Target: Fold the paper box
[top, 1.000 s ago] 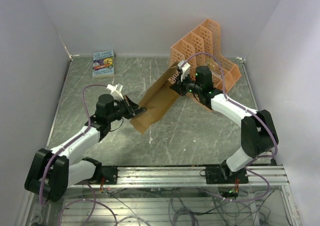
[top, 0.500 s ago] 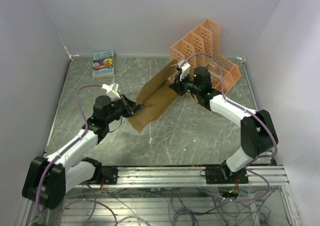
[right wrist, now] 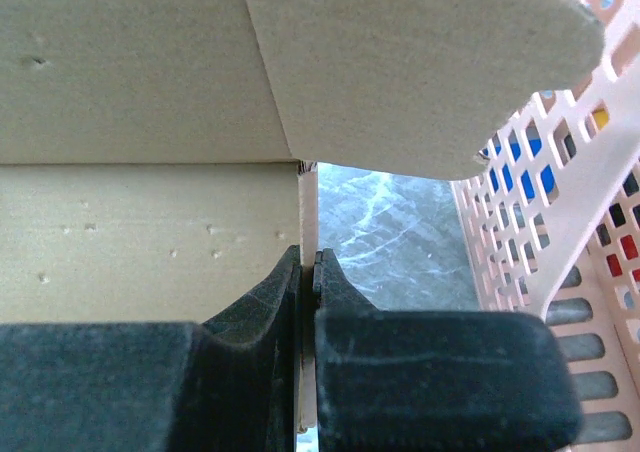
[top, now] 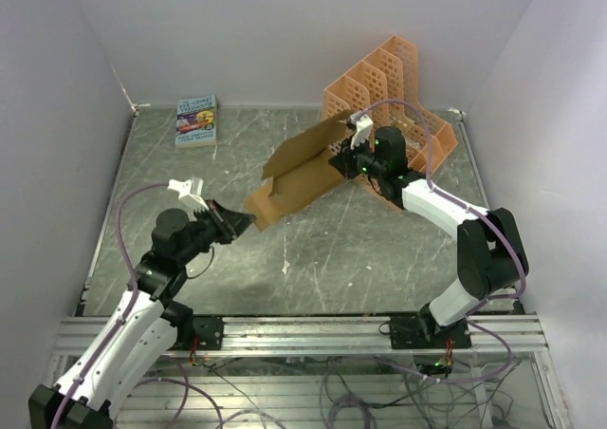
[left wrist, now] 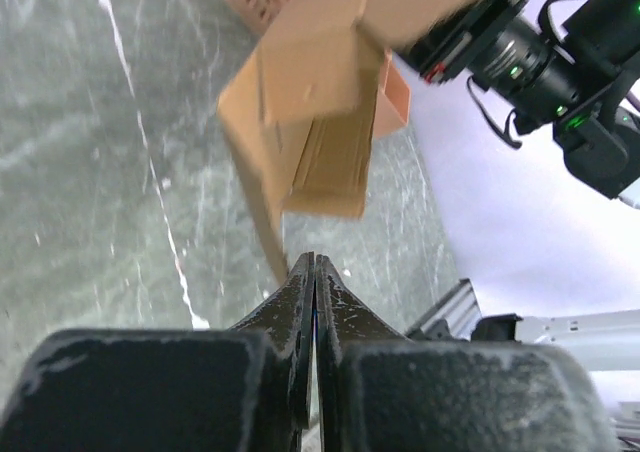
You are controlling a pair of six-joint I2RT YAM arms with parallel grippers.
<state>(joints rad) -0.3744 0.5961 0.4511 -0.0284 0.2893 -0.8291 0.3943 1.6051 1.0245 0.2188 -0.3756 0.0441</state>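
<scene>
The paper box (top: 299, 175) is tan cardboard, partly folded, with one flap raised, and it slants across the middle of the table. My right gripper (top: 339, 163) is shut on its far edge; in the right wrist view the thin cardboard wall (right wrist: 150, 222) sits pinched between the jaws of this gripper (right wrist: 308, 257). My left gripper (top: 245, 222) is shut with nothing between its jaws, its tip just at the box's near corner. From the left wrist, the box (left wrist: 320, 62) hangs ahead of the left gripper (left wrist: 313, 260), and a thin edge runs down beside the tip.
An orange perforated file rack (top: 398, 87) stands at the back right, right behind the right gripper, and fills the right side of the right wrist view (right wrist: 590, 252). A small printed book (top: 196, 121) lies at the back left. White walls enclose the table.
My left arm has pulled back toward the near left, away from the box's lower edge. The box has swung up and a flap has lifted. The right gripper keeps its hold.
</scene>
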